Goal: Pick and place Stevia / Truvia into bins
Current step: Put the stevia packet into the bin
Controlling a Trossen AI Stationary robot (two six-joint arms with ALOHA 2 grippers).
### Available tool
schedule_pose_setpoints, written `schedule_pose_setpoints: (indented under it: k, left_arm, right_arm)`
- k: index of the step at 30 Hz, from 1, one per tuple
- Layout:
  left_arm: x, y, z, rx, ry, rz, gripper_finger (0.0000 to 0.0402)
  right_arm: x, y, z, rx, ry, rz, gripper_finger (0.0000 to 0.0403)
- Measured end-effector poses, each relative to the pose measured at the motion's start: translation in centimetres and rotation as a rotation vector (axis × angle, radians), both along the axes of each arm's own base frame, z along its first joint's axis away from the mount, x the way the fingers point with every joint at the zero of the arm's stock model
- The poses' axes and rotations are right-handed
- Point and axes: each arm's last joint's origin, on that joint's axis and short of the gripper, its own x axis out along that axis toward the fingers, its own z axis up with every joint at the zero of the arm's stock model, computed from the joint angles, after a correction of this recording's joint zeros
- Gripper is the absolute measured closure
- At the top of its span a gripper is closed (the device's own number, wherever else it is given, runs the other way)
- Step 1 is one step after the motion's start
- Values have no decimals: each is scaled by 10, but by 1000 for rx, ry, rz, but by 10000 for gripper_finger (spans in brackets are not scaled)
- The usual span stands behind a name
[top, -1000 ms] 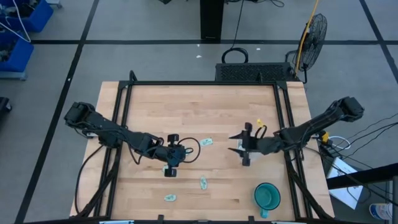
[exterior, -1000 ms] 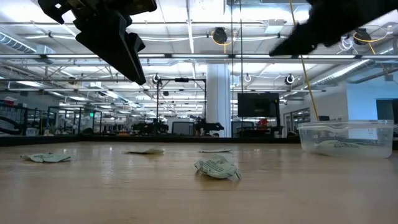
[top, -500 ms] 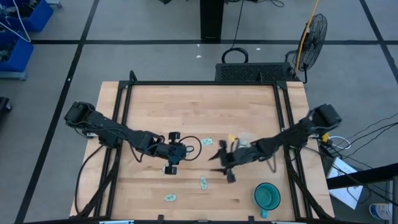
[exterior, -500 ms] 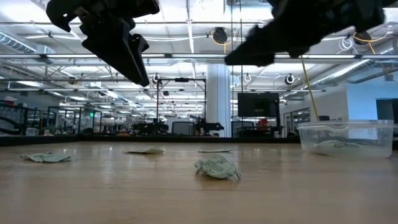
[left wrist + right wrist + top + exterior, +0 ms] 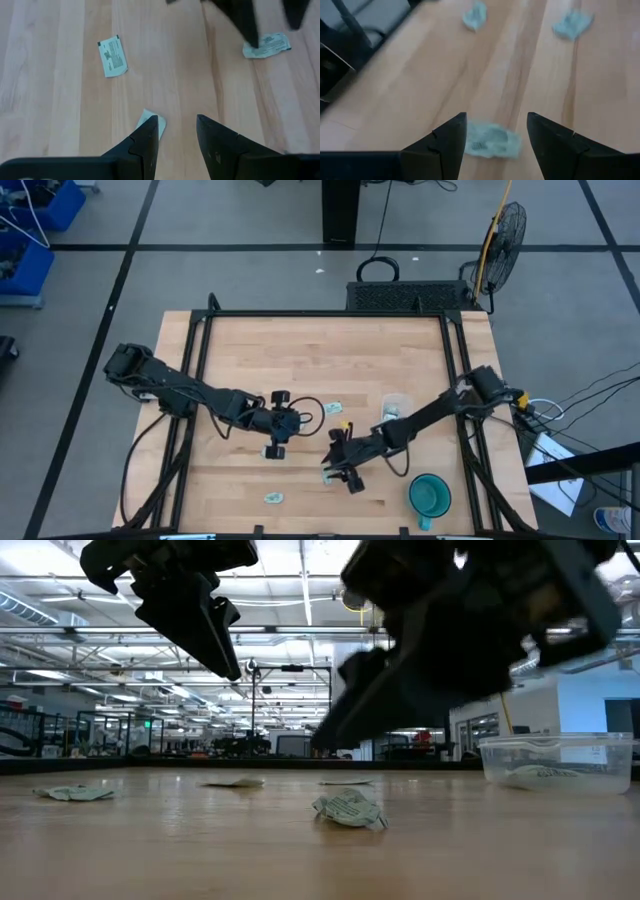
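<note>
High view: the right pincer (image 5: 340,468) was extended low over the middle of the wooden counter (image 5: 300,350), positioned directly over one sweetener packet, which was largely covered by it. The left pincer (image 5: 273,442) was located just to its left, above a second packet. A third packet (image 5: 333,408) lay beyond both pincers, and a fourth packet (image 5: 273,498) lay near the front edge. The clear bin (image 5: 396,406) stood to the right of centre, beside the right arm. A teal cup (image 5: 430,495) stood at the front right corner.

Low view: a crumpled packet (image 5: 349,808) lay at centre with dark print on its face; the print could not be read. The right pincer appeared as a dark mass just above it. The clear bin (image 5: 556,762) at the right held at least one packet.

Left wrist view: the left pincer (image 5: 176,132) had its fingers spread. A packet (image 5: 145,120) lay just beside one fingertip. A flat packet (image 5: 112,56) bearing small illegible text lay well ahead.

Right wrist view: the right pincer (image 5: 496,129) was spread wide, with a pale green packet (image 5: 490,140) lying between its fingertips on the counter, apparently not yet gripped.
</note>
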Motion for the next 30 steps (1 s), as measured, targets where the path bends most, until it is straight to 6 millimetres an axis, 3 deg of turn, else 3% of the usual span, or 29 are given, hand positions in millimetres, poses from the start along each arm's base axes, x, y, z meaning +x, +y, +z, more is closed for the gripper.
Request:
schedule_pose_setpoints:
  k: [8, 15, 24, 30]
  left_arm:
    - [0, 0, 0, 17, 3, -24, 261]
    - [0, 0, 0, 17, 5, -25, 261]
    - [0, 0, 0, 17, 1, -26, 261]
    - [0, 0, 0, 16, 0, -25, 261]
  right_arm:
    - [3, 18, -35, -76, -75, 149, 202]
    - [5, 13, -37, -37, -41, 85, 202]
    - [3, 8, -41, -155, -13, 78, 202]
    - [1, 7, -38, -169, 3, 74, 235]
